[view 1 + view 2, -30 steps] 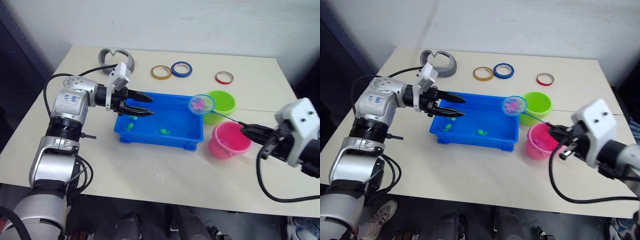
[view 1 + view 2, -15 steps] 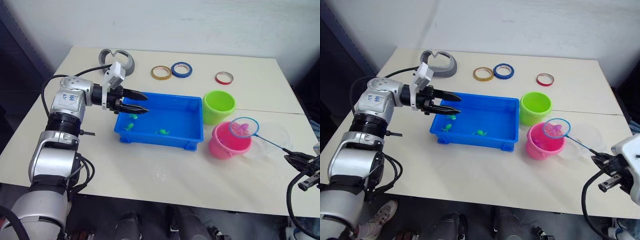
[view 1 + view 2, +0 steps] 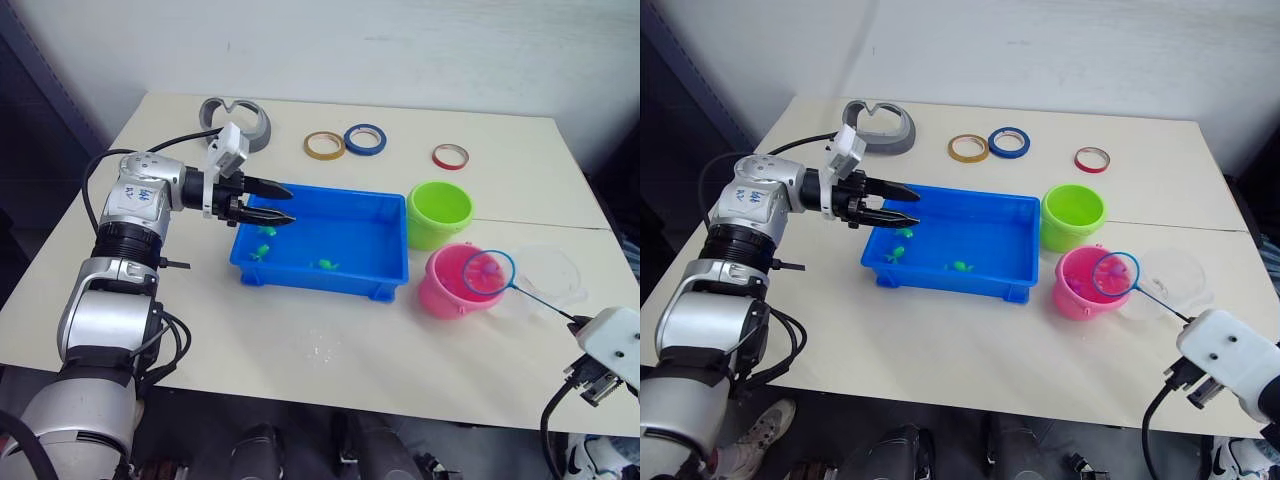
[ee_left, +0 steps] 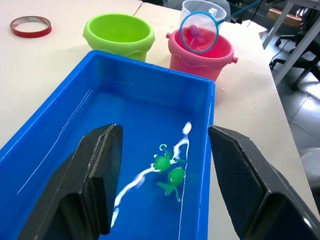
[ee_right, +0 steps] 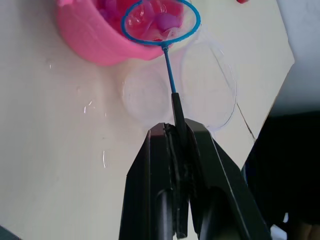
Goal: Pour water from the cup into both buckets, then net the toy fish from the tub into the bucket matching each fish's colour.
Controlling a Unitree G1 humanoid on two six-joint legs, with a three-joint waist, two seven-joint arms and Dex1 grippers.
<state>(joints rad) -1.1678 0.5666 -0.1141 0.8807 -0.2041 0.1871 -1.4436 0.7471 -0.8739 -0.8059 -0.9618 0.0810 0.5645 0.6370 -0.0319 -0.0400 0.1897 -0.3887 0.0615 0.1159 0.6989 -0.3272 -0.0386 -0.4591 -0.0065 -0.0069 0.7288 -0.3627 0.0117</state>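
One pink fish (image 5: 166, 21) sits in the net (image 3: 487, 274), whose blue hoop hangs over the mouth of the pink bucket (image 3: 450, 285). The right pincer (image 5: 178, 131) is clamped tight on the net's dark stick, above the clear cup (image 3: 545, 272). Green fish (image 4: 169, 170) lie in the blue tub (image 3: 390, 262), beside the lime green bucket (image 3: 440, 214). The left pincer (image 3: 281, 203) hovers spread wide and empty over the tub's far-left corner on the tabletop (image 3: 300, 340).

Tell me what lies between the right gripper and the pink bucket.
In the right wrist view, the right gripper holds the net's stick; the clear cup lies on the table between it and the pink bucket.
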